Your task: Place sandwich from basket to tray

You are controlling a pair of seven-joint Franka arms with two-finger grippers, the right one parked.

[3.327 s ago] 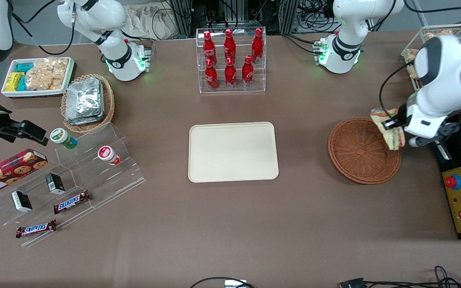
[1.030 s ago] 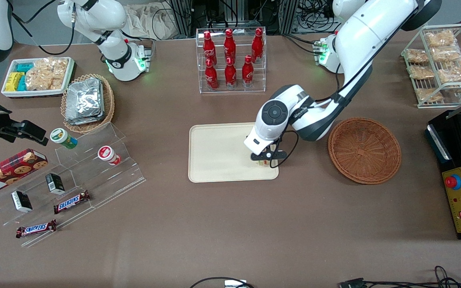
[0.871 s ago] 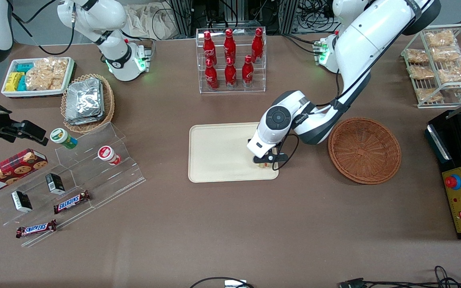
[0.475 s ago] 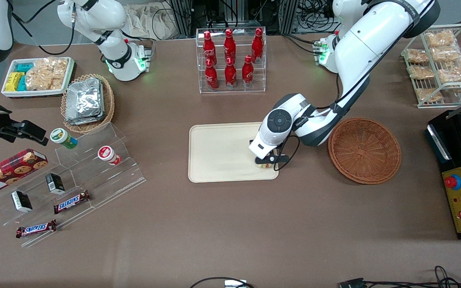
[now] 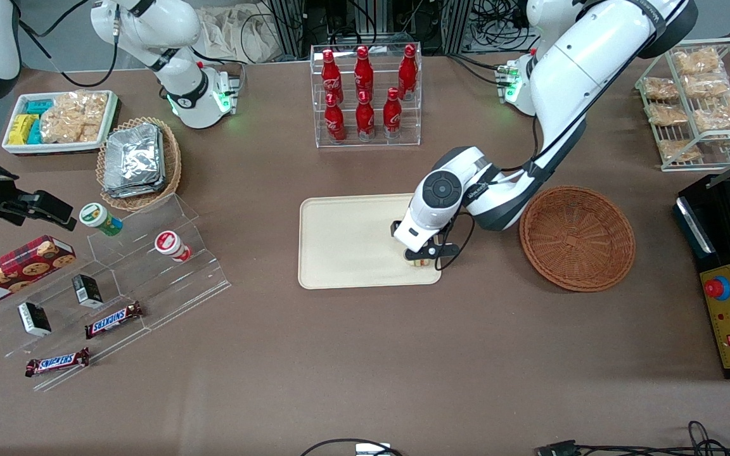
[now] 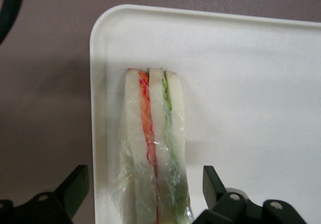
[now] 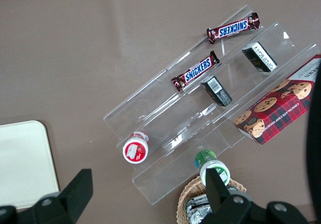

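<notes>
From the front, the working arm reaches down from its base over the table, elbow bent above the gap between basket and tray, wrist pointing down so the gripper [image 5: 422, 255] sits low over the tray [image 5: 346, 240], at the tray's corner nearest the camera on the basket's end. One sandwich [image 5: 424, 261] peeks out just under the fingers as a small pale sliver, lying on the tray close to its rim. One reddish-brown basket [image 5: 577, 237] stands on the table toward the working arm's end, well apart from the fingers, with a strip of bare brown table [image 5: 403, 367] between it and the tray. Most of the tray stretches bare away from the fingers toward the parked arm's end. Six red bottles [image 5: 365, 88] stand in a clear rack farther from the camera than the tray. In the left wrist view, the two fingers [image 6: 75, 186] stand spread apart, one on each side of the sandwich [image 6: 153, 148] with a gap on both sides, touching it nowhere. The sandwich stands on its edge on the tray [image 6: 251, 83], three pale bread layers with one red-orange and one green stripe between them, its long side running just beside the tray's rim and its narrow end near the rounded corner; one finger hangs outside the rim over bare table, the other over bare tray.
</notes>
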